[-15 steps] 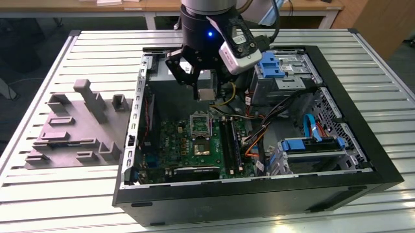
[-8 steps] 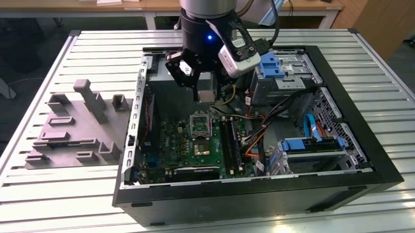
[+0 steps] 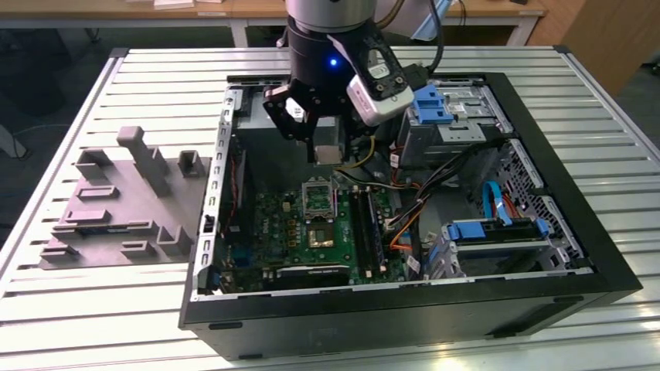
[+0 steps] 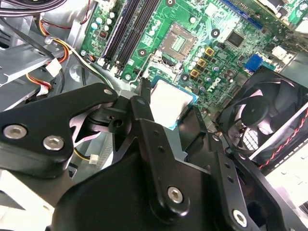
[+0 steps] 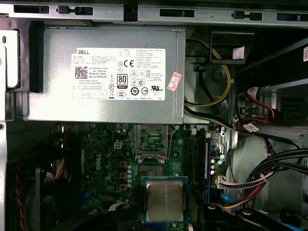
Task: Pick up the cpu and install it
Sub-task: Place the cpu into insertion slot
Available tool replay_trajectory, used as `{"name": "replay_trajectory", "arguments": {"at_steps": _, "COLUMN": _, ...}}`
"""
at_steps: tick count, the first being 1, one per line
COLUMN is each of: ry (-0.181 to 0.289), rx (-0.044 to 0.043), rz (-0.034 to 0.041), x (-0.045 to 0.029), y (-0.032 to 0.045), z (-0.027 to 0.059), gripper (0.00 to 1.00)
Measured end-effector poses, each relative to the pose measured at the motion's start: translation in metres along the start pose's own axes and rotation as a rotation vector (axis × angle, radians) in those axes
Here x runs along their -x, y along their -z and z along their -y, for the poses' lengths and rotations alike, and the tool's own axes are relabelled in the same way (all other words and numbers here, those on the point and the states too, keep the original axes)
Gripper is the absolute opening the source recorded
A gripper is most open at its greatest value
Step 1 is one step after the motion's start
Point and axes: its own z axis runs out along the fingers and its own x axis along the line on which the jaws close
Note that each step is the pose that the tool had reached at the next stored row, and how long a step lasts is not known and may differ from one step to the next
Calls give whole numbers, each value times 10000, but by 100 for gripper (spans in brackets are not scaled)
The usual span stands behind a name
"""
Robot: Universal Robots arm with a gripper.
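The cpu (image 5: 164, 199) is a small square chip with a silvery metal top and a pale rim. My gripper (image 5: 164, 214) is shut on it, black fingers (image 4: 142, 103) pressing its opposite edges. In the exterior view the gripper (image 3: 328, 157) hangs inside the open computer case with the cpu (image 3: 328, 147) in it, a little above the motherboard. The silver-framed socket (image 3: 320, 199) lies open just beneath and slightly ahead of the chip. In both wrist views the socket (image 5: 151, 139) (image 4: 179, 44) shows bare, with the cpu (image 4: 169, 99) held short of it.
A grey power supply box (image 5: 106, 72) with a white label sits beside the socket. A black fan (image 4: 269, 115), memory slots (image 5: 197, 159) and loose cables (image 5: 250, 178) crowd the board. Blue-latched drive cages (image 3: 493, 232) fill the case's right. A grey moulded tray (image 3: 113, 209) lies outside on the slatted table.
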Motion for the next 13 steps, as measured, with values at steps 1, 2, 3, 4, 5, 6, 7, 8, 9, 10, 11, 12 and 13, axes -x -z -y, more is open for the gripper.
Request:
{"name": "replay_trajectory", "arguments": {"at_steps": 1, "ry": 0, "rx": 0, "rz": 0, "x": 0, "y": -8, "z": 1, "gripper": 47}}
{"name": "replay_trajectory", "arguments": {"at_steps": 2, "ry": -1, "rx": -1, "rz": -1, "x": -1, "y": -16, "z": 2, "gripper": 47}}
{"name": "replay_trajectory", "arguments": {"at_steps": 3, "ry": -1, "rx": -1, "rz": -1, "x": -1, "y": -24, "z": 6, "gripper": 47}}
{"name": "replay_trajectory", "arguments": {"at_steps": 4, "ry": -1, "rx": -1, "rz": 0, "x": -2, "y": -32, "z": 9, "gripper": 47}}
{"name": "replay_trajectory", "arguments": {"at_steps": 5, "ry": -1, "rx": 0, "rz": 0, "x": -1, "y": -40, "z": 10, "gripper": 47}}
{"name": "replay_trajectory", "arguments": {"at_steps": 6, "ry": 0, "rx": 0, "rz": 0, "x": -1, "y": -49, "z": 10, "gripper": 47}}
{"name": "replay_trajectory", "arguments": {"at_steps": 7, "ry": 0, "rx": 0, "rz": -1, "x": -1, "y": -57, "z": 13, "gripper": 47}}
{"name": "replay_trajectory", "arguments": {"at_steps": 8, "ry": 2, "rx": -1, "rz": -1, "x": -1, "y": -67, "z": 20, "gripper": 47}}
{"name": "replay_trajectory", "arguments": {"at_steps": 9, "ry": 2, "rx": -1, "rz": 0, "x": -1, "y": -78, "z": 26, "gripper": 47}}
{"name": "replay_trajectory", "arguments": {"at_steps": 10, "ry": 0, "rx": 0, "rz": 0, "x": -2, "y": -92, "z": 32, "gripper": 47}}
{"name": "replay_trajectory", "arguments": {"at_steps": 11, "ry": 0, "rx": 0, "rz": 0, "x": -2, "y": -108, "z": 39, "gripper": 47}}
{"name": "replay_trajectory", "arguments": {"at_steps": 12, "ry": 0, "rx": 0, "rz": 0, "x": -2, "y": -124, "z": 46, "gripper": 47}}
{"name": "replay_trajectory", "arguments": {"at_steps": 13, "ry": 0, "rx": 1, "rz": 1, "x": -4, "y": -141, "z": 53, "gripper": 47}}
